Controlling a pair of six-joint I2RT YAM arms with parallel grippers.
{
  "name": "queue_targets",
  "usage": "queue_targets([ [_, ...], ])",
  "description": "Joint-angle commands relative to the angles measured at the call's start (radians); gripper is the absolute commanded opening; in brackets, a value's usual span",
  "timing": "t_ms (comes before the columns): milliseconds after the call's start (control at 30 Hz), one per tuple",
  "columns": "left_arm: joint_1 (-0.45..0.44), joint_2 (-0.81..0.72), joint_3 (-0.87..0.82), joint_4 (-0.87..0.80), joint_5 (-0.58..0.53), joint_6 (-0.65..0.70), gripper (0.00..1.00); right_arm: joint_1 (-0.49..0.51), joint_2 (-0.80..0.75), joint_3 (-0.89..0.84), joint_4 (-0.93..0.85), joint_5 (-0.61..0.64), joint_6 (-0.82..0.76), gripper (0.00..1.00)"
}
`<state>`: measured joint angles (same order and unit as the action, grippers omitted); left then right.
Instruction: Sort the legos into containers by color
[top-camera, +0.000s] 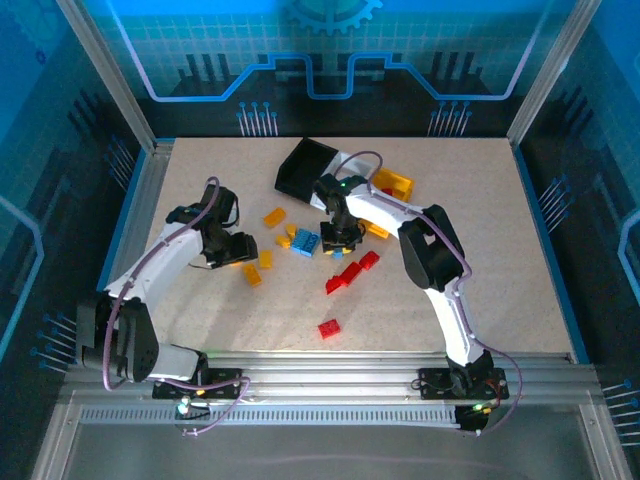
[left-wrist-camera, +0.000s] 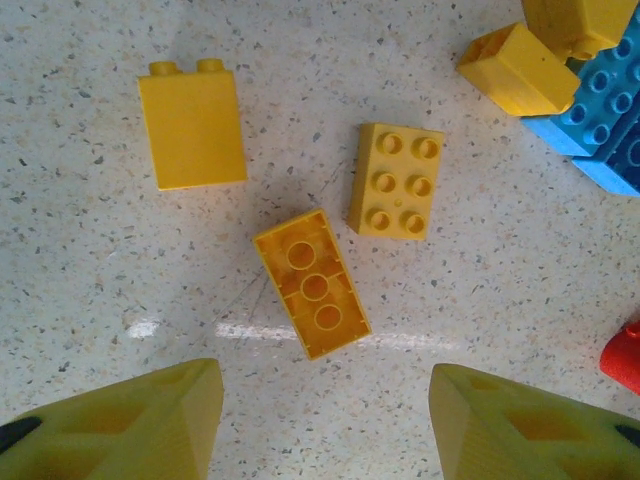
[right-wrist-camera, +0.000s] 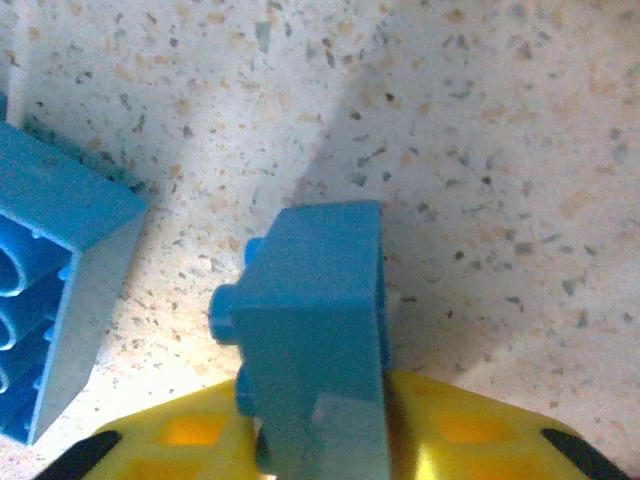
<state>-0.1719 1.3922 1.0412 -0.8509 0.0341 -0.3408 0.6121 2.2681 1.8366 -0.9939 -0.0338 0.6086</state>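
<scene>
My right gripper (right-wrist-camera: 320, 440) is closing on a light blue lego (right-wrist-camera: 315, 330), on edge on the table, studs to the left. In the top view this gripper (top-camera: 338, 238) sits beside a blue lego cluster (top-camera: 305, 241) at the table's middle. Another blue lego (right-wrist-camera: 55, 290) lies to its left. My left gripper (left-wrist-camera: 325, 420) is open over bare table, just short of a yellow lego (left-wrist-camera: 311, 283) lying underside up. Two more yellow legos (left-wrist-camera: 192, 125) (left-wrist-camera: 397, 180) lie beyond it. The containers stand at the back: black (top-camera: 305, 165), white (top-camera: 350, 163), yellow-orange (top-camera: 393, 183).
Red legos lie right of the middle (top-camera: 348, 275) and one nearer the front (top-camera: 329, 328). Loose yellow legos (top-camera: 274, 216) are scattered by the left gripper (top-camera: 248, 252). A red lego's edge (left-wrist-camera: 625, 360) shows at the right of the left wrist view.
</scene>
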Motion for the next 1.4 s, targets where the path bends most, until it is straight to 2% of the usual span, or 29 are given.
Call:
queue_targets([
  [0,0.013,-0.021,-0.019,0.017,0.036,-0.013,0.58,0.012,-0.073,-0.013,-0.032,0.014,-0.009,0.32],
  [267,0.012,-0.011,-0.023,0.038,0.047,-0.014,0.58,0.007,-0.147,0.009,-0.049,0.012,0.003,0.25],
  [500,0.013,-0.021,-0.036,0.042,0.059,-0.014,0.58,-0.042,-0.165,0.180,-0.093,-0.034,0.020,0.24],
  [633,0.014,-0.037,-0.048,0.038,0.056,-0.016,0.59,-0.097,-0.121,0.317,-0.107,-0.068,0.039,0.25],
  [800,0.029,-0.062,-0.048,0.017,0.038,-0.005,0.59,-0.153,0.011,0.552,-0.169,-0.089,0.039,0.25],
  [1000,0.048,-0.085,-0.041,-0.020,0.024,0.007,0.59,-0.201,0.132,0.665,-0.156,-0.126,0.065,0.24],
  [1100,0.058,-0.093,-0.038,-0.038,0.018,0.011,0.59,-0.220,0.162,0.666,-0.121,-0.152,0.071,0.26],
  [1367,0.062,-0.094,-0.015,-0.068,0.011,-0.005,0.59,-0.239,0.197,0.693,-0.103,-0.190,0.068,0.39],
])
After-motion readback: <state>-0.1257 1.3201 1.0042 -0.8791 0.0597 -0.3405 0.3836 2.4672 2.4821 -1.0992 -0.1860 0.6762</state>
